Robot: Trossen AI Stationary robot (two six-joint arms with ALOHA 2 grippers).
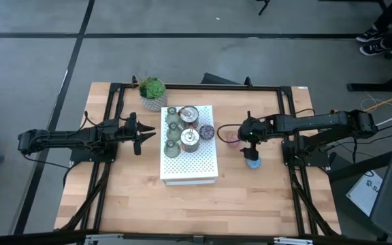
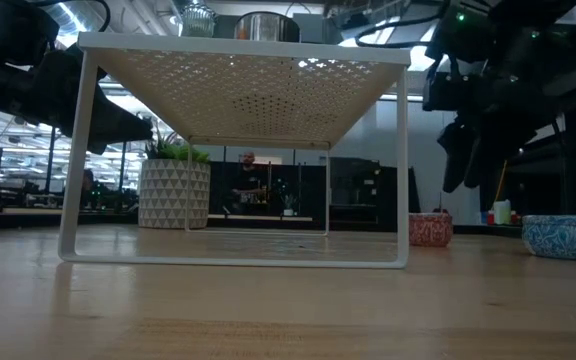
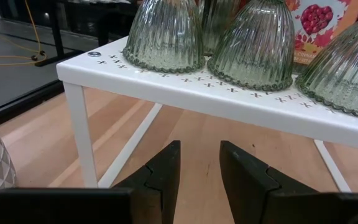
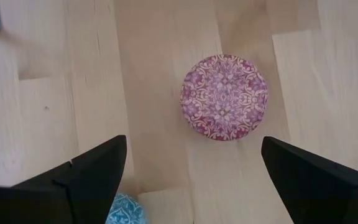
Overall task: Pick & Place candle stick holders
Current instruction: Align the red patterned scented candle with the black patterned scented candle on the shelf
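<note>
Three olive-green glass holders (image 1: pixel 173 128), two silvery metal holders (image 1: pixel 190 126) and a purple holder (image 1: pixel 207 131) stand on the white perforated box (image 1: pixel 190 167). The green holders also show in the left wrist view (image 3: pixel 166 34). A pink holder (image 4: pixel 224 96) and a blue holder (image 1: pixel 253 162) stand on the table to the right of the box. My right gripper (image 4: pixel 193 140) points down, open wide and empty, above the pink holder. My left gripper (image 3: pixel 201 177) is level at the box's left side, below its top, slightly open and empty.
A green plant in a white pot (image 1: pixel 153 93) stands at the far edge, left of the box. The box stands on thin legs (image 2: pixel 72 160) with open room beneath. Bare wooden table (image 1: pixel 182 211) lies toward the near edge.
</note>
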